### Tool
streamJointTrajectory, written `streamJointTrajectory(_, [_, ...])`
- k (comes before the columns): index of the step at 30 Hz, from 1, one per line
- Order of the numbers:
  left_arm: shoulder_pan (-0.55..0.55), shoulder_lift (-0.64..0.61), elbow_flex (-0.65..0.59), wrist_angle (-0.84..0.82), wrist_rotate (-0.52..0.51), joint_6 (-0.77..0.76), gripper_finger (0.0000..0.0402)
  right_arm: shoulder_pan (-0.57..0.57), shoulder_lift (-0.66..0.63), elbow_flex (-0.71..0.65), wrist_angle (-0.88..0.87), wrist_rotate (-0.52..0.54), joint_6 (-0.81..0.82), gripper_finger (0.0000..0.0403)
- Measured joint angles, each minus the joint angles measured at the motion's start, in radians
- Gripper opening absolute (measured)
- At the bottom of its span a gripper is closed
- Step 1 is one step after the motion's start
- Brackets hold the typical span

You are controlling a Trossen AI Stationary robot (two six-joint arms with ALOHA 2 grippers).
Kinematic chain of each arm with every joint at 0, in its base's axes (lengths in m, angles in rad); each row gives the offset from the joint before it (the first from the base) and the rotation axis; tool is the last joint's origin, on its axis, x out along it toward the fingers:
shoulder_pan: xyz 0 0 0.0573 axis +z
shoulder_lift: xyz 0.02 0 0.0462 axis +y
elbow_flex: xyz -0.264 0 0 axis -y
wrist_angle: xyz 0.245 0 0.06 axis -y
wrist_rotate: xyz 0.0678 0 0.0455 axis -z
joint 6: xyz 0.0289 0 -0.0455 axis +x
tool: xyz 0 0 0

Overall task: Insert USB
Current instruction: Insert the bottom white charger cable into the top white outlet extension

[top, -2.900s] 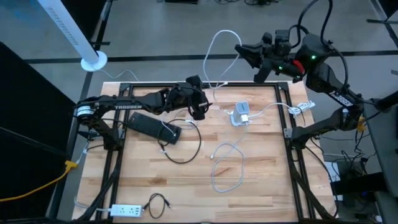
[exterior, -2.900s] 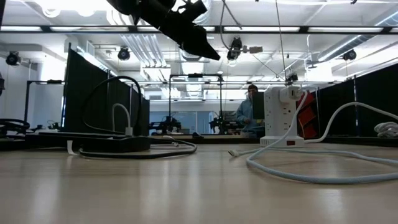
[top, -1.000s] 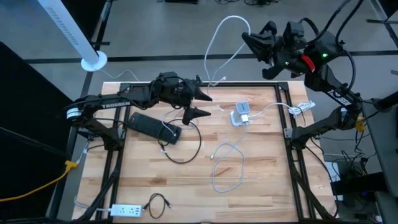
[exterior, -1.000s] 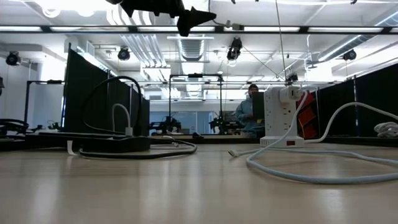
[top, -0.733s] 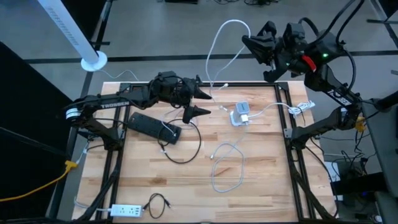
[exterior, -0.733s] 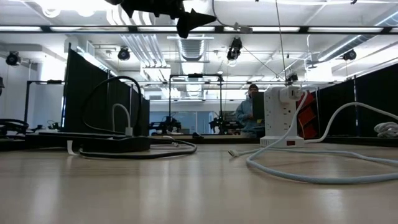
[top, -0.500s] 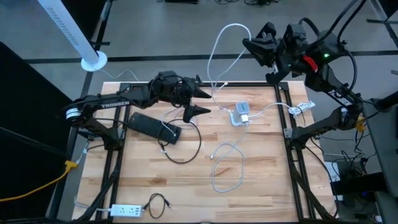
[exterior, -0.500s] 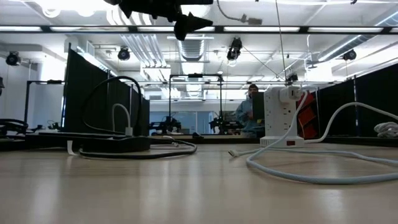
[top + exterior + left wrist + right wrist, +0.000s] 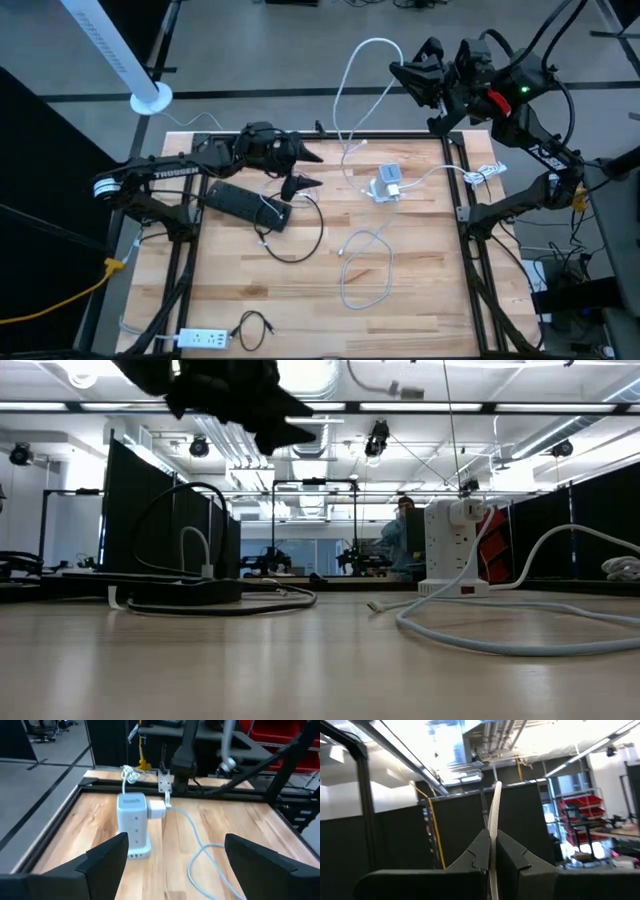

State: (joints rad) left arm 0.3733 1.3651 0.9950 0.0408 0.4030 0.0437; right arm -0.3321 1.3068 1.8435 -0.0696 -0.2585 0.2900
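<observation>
My right gripper (image 9: 405, 76) is high above the table's far edge, shut on a white USB cable (image 9: 352, 70). The cable arches up from it and hangs down, and its free plug end (image 9: 359, 143) dangles over the far edge. A white power tower (image 9: 386, 185) stands upright on the table, right of centre. It shows in the left wrist view as the tower (image 9: 133, 825) with a white adapter (image 9: 157, 810) in its side. My left gripper (image 9: 306, 170) hovers open left of the tower, pointing at it, with nothing between its fingers. My right gripper pinches the white cable (image 9: 492, 837) between its two fingers, some way back from the free end. The cable runs along the fingers and out past their tips. The fingers point toward the table's left, tipped upward. The cable is lifted clear, arching up and then hanging slack.
A black power strip (image 9: 246, 203) with a black cord loop (image 9: 300, 240) lies below my left arm. A loose white cable (image 9: 366, 268) curls on the table's middle, and a white strip (image 9: 206, 338) lies at the near left. A cable bundle (image 9: 488, 173) sits at the right edge.
My left gripper has drawn back toward the table's left edge, staying open. My right gripper has kept its place with the cable still in it.
</observation>
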Motion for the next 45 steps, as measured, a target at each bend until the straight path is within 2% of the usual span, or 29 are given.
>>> streamJointTrajectory(7, [-0.002,-0.009,-0.161,0.183,-0.001,-0.064,0.0310,0.000,0.015,0.000,-0.076,0.035,0.014,0.0002])
streamJointTrajectory(11, [-0.002,-0.009,-0.218,0.222,-0.001,-0.069,0.0310,0.000,0.021,0.000,-0.071,0.102,0.058,0.0002])
streamJointTrajectory(16, [-0.002,-0.009,-0.256,0.236,-0.001,-0.028,0.0310,0.000,0.023,0.000,-0.066,0.128,0.087,0.0002])
streamJointTrajectory(24, [-0.002,-0.009,-0.300,0.364,0.000,0.003,0.0310,0.000,0.078,0.000,-0.056,0.173,0.194,0.0002])
streamJointTrajectory(26, [-0.002,-0.009,-0.303,0.372,0.034,0.058,0.0310,0.000,0.104,0.000,-0.023,0.174,0.213,0.0002])
streamJointTrajectory(29, [-0.002,0.004,-0.304,0.378,0.188,0.150,0.0310,0.000,0.141,0.002,0.048,0.169,0.214,0.0002])
streamJointTrajectory(31, [-0.005,0.018,-0.304,0.380,0.204,0.150,0.0310,0.000,0.164,0.026,0.069,0.138,0.212,0.0002])
streamJointTrajectory(36, [-0.002,0.037,-0.305,0.342,0.120,0.149,0.0310,0.006,0.202,0.106,0.074,0.043,0.188,0.0002])
streamJointTrajectory(45, [0.002,0.039,-0.305,0.397,0.061,0.023,0.0310,0.016,0.214,0.170,0.068,0.038,0.118,0.0002])
